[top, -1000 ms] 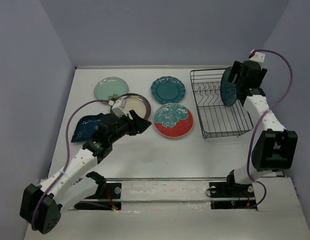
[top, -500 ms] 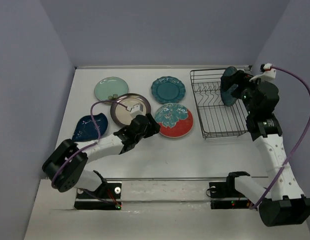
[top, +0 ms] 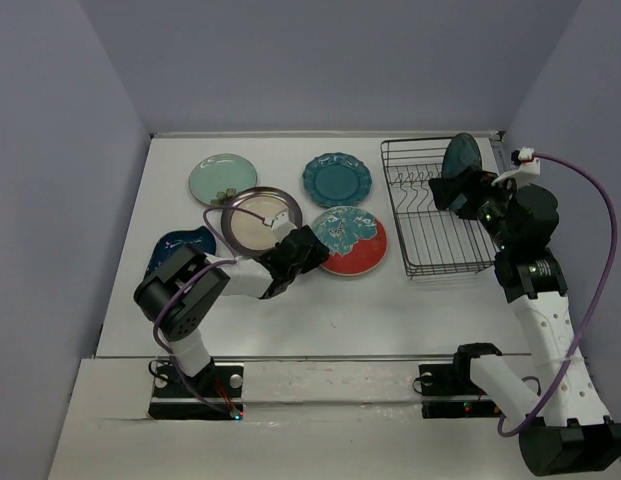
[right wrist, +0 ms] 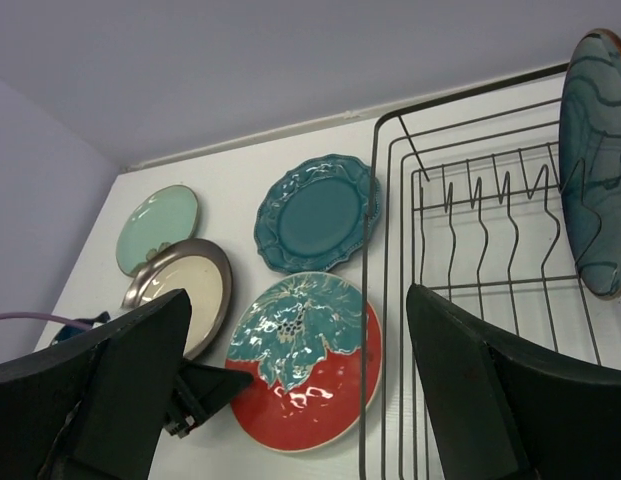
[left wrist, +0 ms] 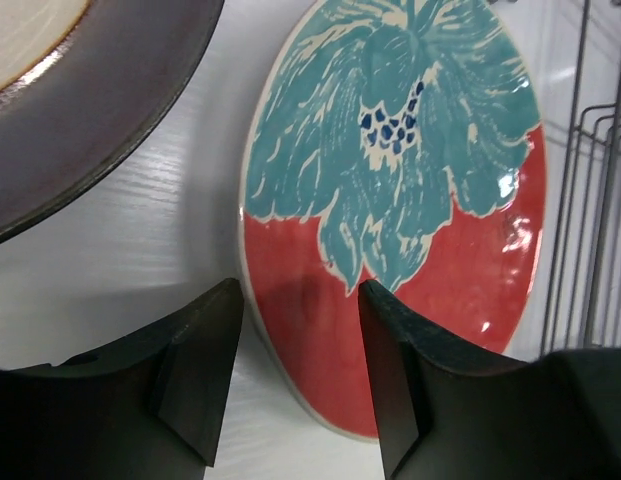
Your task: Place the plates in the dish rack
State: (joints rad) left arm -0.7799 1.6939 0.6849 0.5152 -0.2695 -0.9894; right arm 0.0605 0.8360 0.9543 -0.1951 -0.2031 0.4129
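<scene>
We hold our left arm (top: 240,275) folded low, its left gripper (left wrist: 300,350) pointing down with jaws partly parted, while our right arm (top: 540,310) stands tall, its right gripper (right wrist: 298,300) spread wide and nearly level.

Robot lab; bare enclosure walls (top: 320,60)

red plate (left wrist: 410,240), teal leaf pattern
</scene>
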